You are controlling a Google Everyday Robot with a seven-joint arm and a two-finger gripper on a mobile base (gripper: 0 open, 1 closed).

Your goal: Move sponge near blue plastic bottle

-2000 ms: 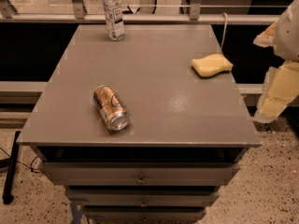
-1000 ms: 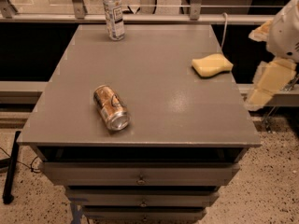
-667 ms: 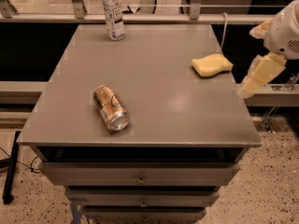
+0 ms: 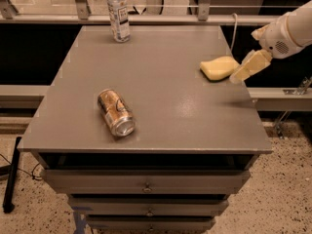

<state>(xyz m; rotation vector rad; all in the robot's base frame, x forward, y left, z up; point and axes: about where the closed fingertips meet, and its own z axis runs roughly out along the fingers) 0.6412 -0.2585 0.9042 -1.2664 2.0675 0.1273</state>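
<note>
The pale yellow sponge (image 4: 219,68) lies flat on the grey tabletop (image 4: 156,87) near its right edge. The clear plastic bottle (image 4: 118,14) with a white cap and label stands upright at the far left of the top, far from the sponge. My cream-coloured gripper (image 4: 248,66) reaches in from the right on a white arm and hangs just right of the sponge, at the table's right edge, its tip close to the sponge's right end.
A golden-brown metal can (image 4: 116,112) lies on its side at the front left of the top. Drawers (image 4: 146,185) sit under the tabletop. A rail with posts (image 4: 146,18) runs behind the table.
My gripper has moved down and left from beside the table's right edge to beside the sponge. The sponge, bottle and can have not moved.
</note>
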